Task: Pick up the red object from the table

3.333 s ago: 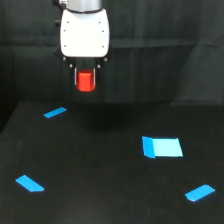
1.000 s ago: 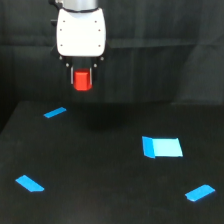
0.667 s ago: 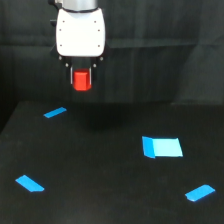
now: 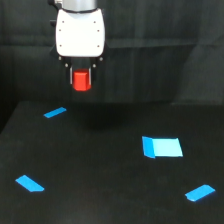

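The table (image 4: 100, 170) is matte black; four flat blue patches lie on it: upper left (image 4: 55, 113); lower left (image 4: 30, 183); centre right (image 4: 162, 147); lower right (image 4: 199, 192).

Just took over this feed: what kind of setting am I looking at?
Probably a lab test bench: a black table with blue patches, dark backdrop, and a gripper holding a red block.

Dim scene, soft blur, faint shadows
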Controlling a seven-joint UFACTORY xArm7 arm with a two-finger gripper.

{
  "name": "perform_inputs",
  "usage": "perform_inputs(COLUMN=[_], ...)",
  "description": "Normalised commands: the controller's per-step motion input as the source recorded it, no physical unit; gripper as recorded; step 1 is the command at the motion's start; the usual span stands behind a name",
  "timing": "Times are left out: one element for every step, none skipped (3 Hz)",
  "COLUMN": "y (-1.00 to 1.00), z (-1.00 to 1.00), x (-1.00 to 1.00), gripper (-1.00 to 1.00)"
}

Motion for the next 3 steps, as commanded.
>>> perform_inputs(y=[0.04,0.00,-0.04], z=[0.03,-0.06,0.05], x=[-0.13,-0.05,-0.04], gripper=[-0.89,-0.93,-0.98])
